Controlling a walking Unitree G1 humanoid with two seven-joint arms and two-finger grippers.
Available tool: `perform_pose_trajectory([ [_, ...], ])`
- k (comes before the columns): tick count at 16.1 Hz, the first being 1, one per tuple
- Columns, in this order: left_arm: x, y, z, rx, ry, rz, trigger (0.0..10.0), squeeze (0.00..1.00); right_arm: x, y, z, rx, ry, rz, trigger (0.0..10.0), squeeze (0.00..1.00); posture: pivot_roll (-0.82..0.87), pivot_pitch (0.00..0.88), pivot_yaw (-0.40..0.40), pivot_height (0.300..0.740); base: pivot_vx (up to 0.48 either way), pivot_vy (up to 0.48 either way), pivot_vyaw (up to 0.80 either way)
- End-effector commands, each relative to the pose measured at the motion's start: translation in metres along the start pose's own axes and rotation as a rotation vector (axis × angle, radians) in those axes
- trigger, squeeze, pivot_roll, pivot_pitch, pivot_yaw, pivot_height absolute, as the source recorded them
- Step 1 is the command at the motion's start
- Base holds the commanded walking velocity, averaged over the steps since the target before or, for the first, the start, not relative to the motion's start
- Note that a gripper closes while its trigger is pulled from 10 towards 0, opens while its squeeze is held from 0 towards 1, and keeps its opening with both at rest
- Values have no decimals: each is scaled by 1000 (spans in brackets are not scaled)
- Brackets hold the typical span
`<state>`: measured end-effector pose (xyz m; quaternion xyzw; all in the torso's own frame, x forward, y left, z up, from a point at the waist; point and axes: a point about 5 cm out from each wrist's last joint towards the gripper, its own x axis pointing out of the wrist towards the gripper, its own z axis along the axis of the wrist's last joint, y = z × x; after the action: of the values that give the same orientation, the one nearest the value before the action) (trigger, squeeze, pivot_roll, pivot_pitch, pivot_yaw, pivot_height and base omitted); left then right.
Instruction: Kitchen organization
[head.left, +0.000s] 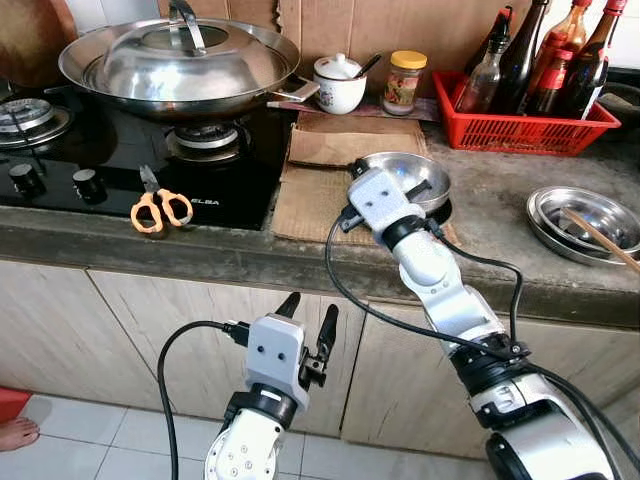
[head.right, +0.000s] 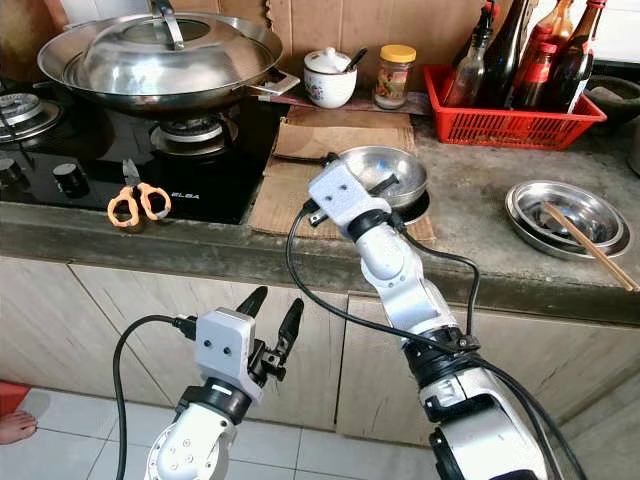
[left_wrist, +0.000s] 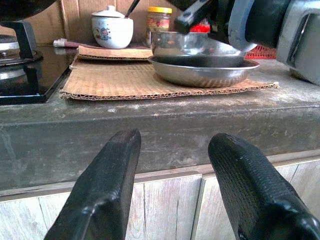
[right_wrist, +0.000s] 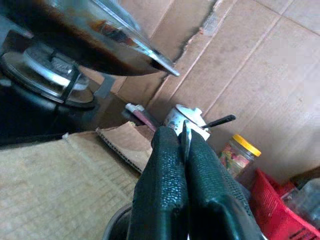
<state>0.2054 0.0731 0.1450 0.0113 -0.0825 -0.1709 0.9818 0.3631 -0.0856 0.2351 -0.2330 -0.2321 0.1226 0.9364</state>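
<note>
Two end effectors — right end effector (right_wrist: 182, 150) closed above one bowl (head.left: 420, 180).

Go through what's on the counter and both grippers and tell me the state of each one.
wok: on the burner, lid on.
white pot: lidded, spoon handle sticking out.
jar: yellow cap on.
scissors: shut, lying on the stove edge.
steel bowl: upright over a steel plate on cardboard, right gripper closed above it.
steel plates: stacked, chopstick across them.
left gripper: open, holding nothing, below the counter.
</note>
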Motion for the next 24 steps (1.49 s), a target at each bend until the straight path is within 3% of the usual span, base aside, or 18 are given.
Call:
perform_pose_trajectory([
  [1, 1, -1, 1, 4, -6, 3, 10000, 0, -1, -8, 4, 43, -15, -48, 0, 0, 98, 81, -78, 740, 0, 0, 0],
  [2, 0, 0, 0, 5, -3, 3, 10000, 0, -5, -18, 17, 153, -79, -135, 0, 0, 97, 75, -72, 740, 0, 0, 0],
  [4, 0, 0, 0, 5, -3, 3, 10000, 0, -5, -18, 17, 153, -79, -135, 0, 0, 97, 75, -72, 740, 0, 0, 0],
  [5, 0, 1, -2, 7, 6, 3, 10000, 0, -14, -24, 32, 251, -126, -200, 0, 0, 93, 67, -62, 740, 0, 0, 0],
  [8, 2, 3, -3, 15, 15, 1, 10000, 0, -22, -31, 50, 330, -169, -255, 0, 0, 92, 55, -52, 740, 0, 0, 0],
  [16, 6, 7, -2, 13, 7, 3, 10000, 0, -35, -54, 67, 359, -195, -353, 0, 0, 82, 45, -29, 740, 0, 0, 0],
  [24, 6, 5, -4, 30, 8, -19, 10000, 0, -34, -54, 68, 364, -186, -355, 0, 0, 85, 46, -30, 740, -195, 0, 0],
])
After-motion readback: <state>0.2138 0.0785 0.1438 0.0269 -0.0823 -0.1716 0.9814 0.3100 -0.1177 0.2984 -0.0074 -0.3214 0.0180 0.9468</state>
